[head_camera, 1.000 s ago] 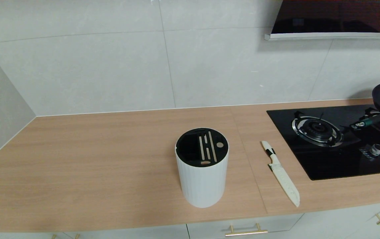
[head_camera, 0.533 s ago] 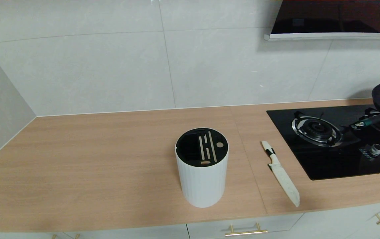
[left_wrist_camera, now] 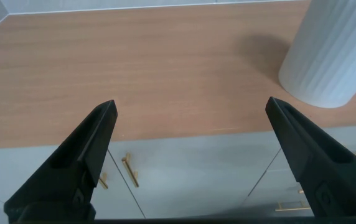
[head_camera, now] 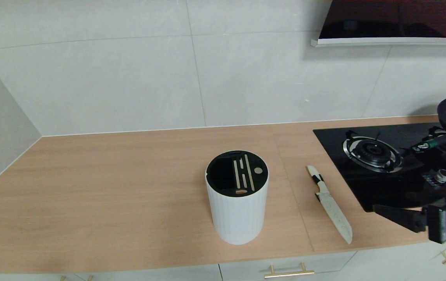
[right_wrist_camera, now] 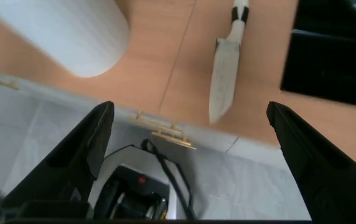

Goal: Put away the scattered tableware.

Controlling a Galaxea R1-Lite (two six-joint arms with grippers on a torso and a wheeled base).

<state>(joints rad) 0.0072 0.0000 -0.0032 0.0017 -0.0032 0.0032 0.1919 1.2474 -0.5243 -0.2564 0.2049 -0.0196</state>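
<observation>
Knife (head_camera: 329, 204) flat on table (head_camera: 129, 195): likely stiff, light, sharp-edged; grip by handle (head_camera: 313, 173). Right claw (right_wrist_camera: 188, 112) spread wide; left claw (left_wrist_camera: 190, 109) likewise.

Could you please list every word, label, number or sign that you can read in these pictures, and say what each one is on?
No text can be read.
The pan handle has a green and white marking that is too small to read.
The knife and the white holder show no print.

White ribbed holder (head_camera: 237, 212), black top; cream, seemingly speckled knife (head_camera: 329, 203), black band.
</observation>
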